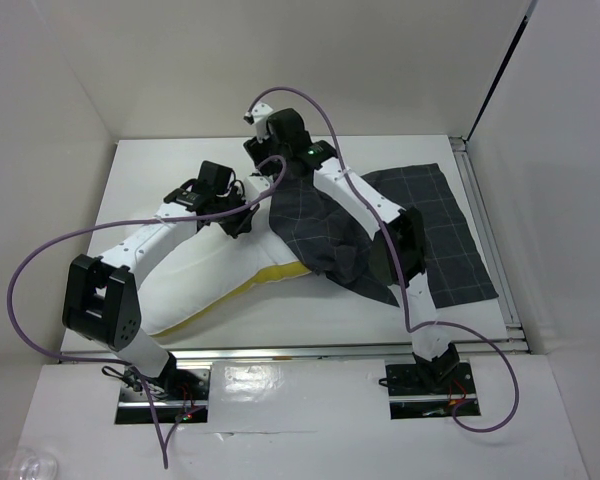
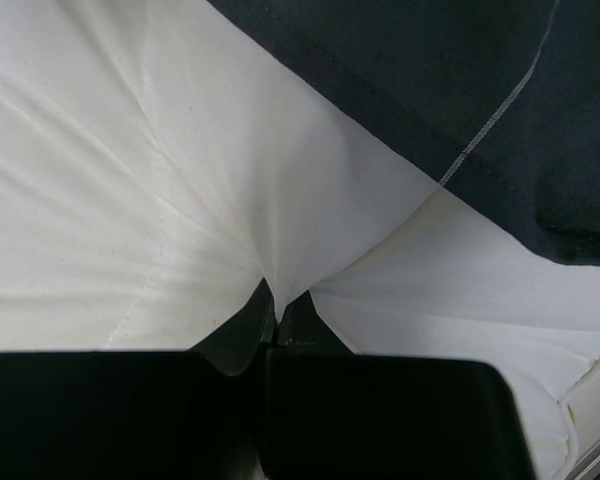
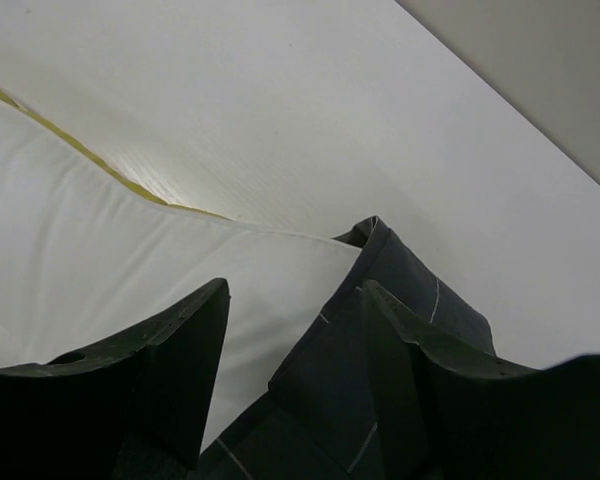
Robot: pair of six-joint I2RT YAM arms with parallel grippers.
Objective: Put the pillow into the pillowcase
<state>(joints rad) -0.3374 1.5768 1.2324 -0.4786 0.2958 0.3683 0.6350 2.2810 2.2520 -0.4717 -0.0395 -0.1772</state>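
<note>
In the left wrist view, a fold of the pillow is being pinched by the left end effector, with the jaws closed tight on the white cloth. The dark hem of the pillowcase is being shown draped over the pillow just beyond the pinch.

In the right wrist view, the right end effector is being held open with its fingers well apart. A corner of the pillowcase is lying between them and against one finger, on top of the pillow's end. Whether that cloth is being hooked cannot be told. Bare counter is being shown beyond.

In the top external view, the pillow is being shown lying slantwise on the counter. Only its far end is being covered by the pillowcase, and the rest, yellow band included, is left outside.

The insertion step is judged to be in hand, and early. The next move is judged to call for the hem being gripped and drawn along the pillow while the pillow is being held or fed inward.
</note>
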